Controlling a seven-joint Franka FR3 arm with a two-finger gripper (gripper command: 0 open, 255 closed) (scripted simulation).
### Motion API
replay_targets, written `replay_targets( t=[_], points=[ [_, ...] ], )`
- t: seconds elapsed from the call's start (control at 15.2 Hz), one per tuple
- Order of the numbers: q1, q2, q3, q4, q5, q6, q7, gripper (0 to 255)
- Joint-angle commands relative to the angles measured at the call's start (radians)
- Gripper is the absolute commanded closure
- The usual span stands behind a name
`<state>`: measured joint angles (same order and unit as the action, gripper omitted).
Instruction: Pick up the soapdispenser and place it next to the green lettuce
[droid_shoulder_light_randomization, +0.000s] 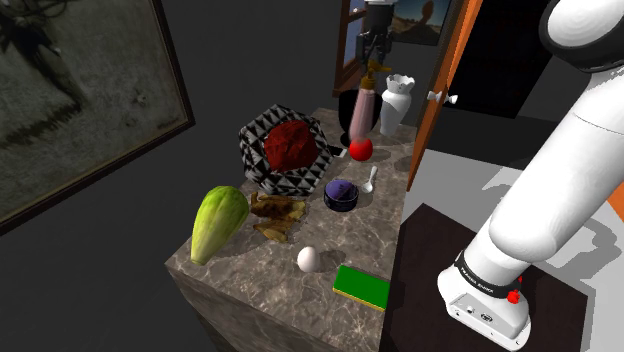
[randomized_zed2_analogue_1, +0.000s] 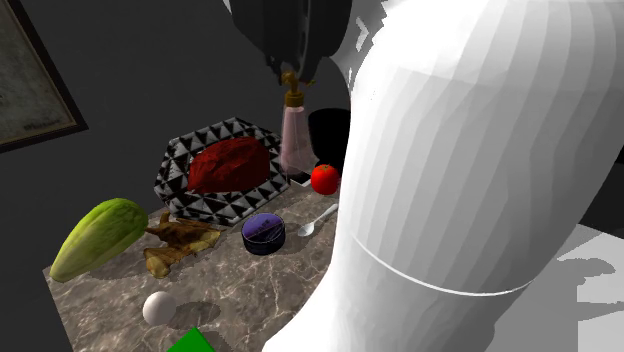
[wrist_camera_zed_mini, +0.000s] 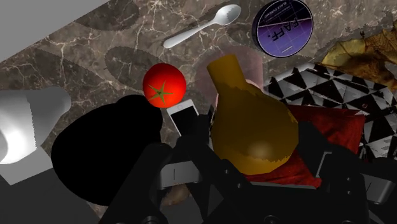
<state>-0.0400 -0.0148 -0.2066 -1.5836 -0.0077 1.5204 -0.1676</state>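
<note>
The soap dispenser (droid_shoulder_light_randomization: 362, 112), a pink bottle with a gold pump, is held up above the far end of the marble table (droid_shoulder_light_randomization: 250, 275), beside a red tomato (droid_shoulder_light_randomization: 361, 149). My gripper (droid_shoulder_light_randomization: 374, 48) holds it by its pump (randomized_zed2_analogue_1: 291, 95). In the wrist view the gold pump head (wrist_camera_zed_mini: 251, 121) looms between my fingers, which clasp it. The green lettuce (droid_shoulder_light_randomization: 218, 222) lies at the table's near corner on the shoulder view's left, well away from the dispenser (randomized_zed2_analogue_1: 297, 140).
A black-and-white patterned bowl (droid_shoulder_light_randomization: 262, 165) holding a dark red lump sits between dispenser and lettuce (randomized_zed2_analogue_1: 100, 237). Brown dried leaves (droid_shoulder_light_randomization: 275, 215), a purple tin (droid_shoulder_light_randomization: 341, 193), a spoon (droid_shoulder_light_randomization: 371, 180), an egg (droid_shoulder_light_randomization: 308, 259) and a green sponge (droid_shoulder_light_randomization: 361, 287) are spread about. A white vase (droid_shoulder_light_randomization: 396, 100) and a black cup (randomized_zed2_analogue_1: 330, 135) stand behind.
</note>
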Motion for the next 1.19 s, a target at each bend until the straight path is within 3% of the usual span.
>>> replay_targets(
  t=[0.0,0.53,1.12],
  points=[
    [-0.001,0.010,-0.001,0.042,0.002,-0.032,-0.003,255],
    [-0.006,0.058,-0.005,0.212,0.012,-0.156,-0.011,255],
    [0.095,-0.042,0.097,0.094,0.006,-0.135,0.192,255]
  ],
)
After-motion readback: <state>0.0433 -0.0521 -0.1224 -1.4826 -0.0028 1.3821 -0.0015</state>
